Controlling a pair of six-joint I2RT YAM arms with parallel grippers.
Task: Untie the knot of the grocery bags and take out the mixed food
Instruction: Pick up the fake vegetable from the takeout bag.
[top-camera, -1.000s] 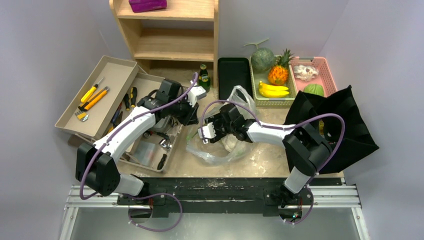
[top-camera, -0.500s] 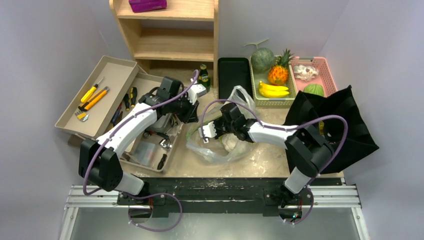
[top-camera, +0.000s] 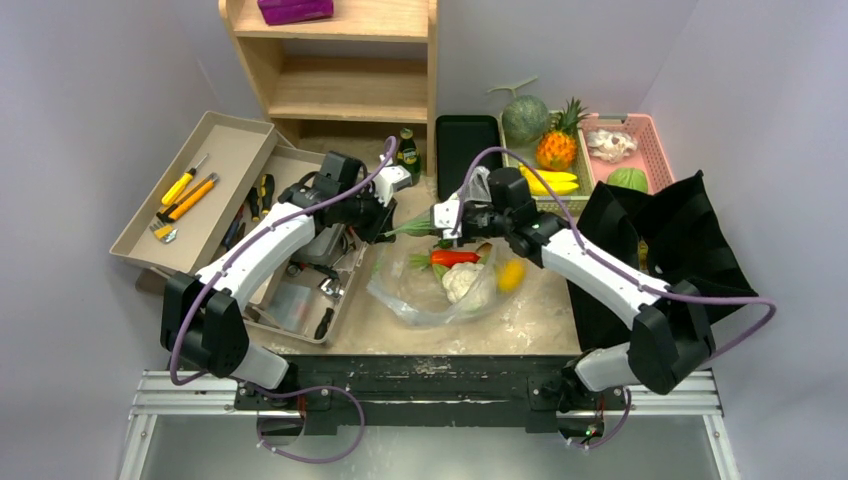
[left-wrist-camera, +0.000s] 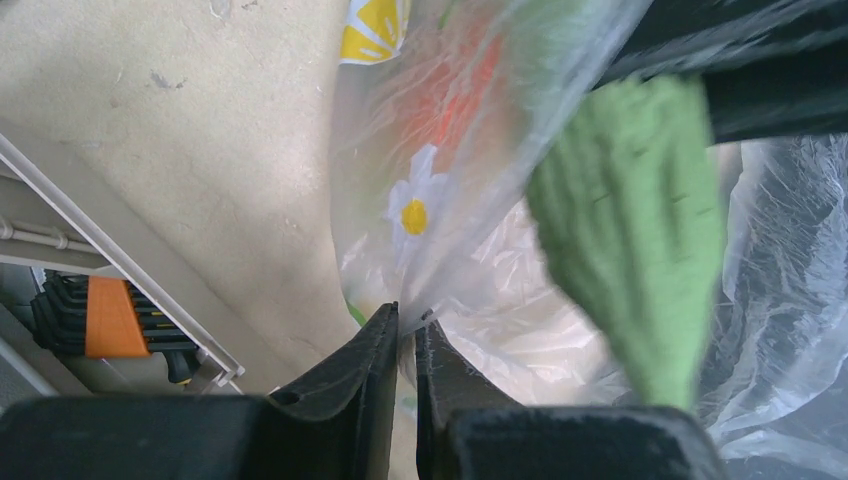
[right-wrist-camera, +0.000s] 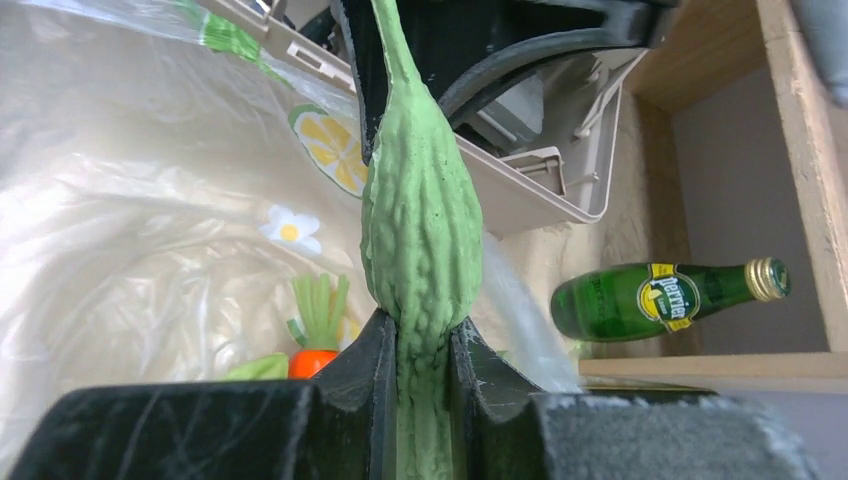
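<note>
Between the right gripper (right-wrist-camera: 420, 335) jaws, closed tight on it, stands a bumpy green bitter gourd (right-wrist-camera: 420, 230), its lower end hidden by the fingers and its thin tip cut off above. The left gripper (left-wrist-camera: 405, 325) jaws pinch a fold of the see-through plastic bag (left-wrist-camera: 470, 170); beyond them the gourd shows only as a green blur. Near the right jaws a carrot (top-camera: 452, 257) lies in the bag, hazy through the film.

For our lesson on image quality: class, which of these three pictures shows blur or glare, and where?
Left wrist view: the green gourd is smeared by blur, the print on the plastic bag soft. Right wrist view: gourd and bottle crisp, bag washed pale at left. Top view: even light, sharp.
</note>
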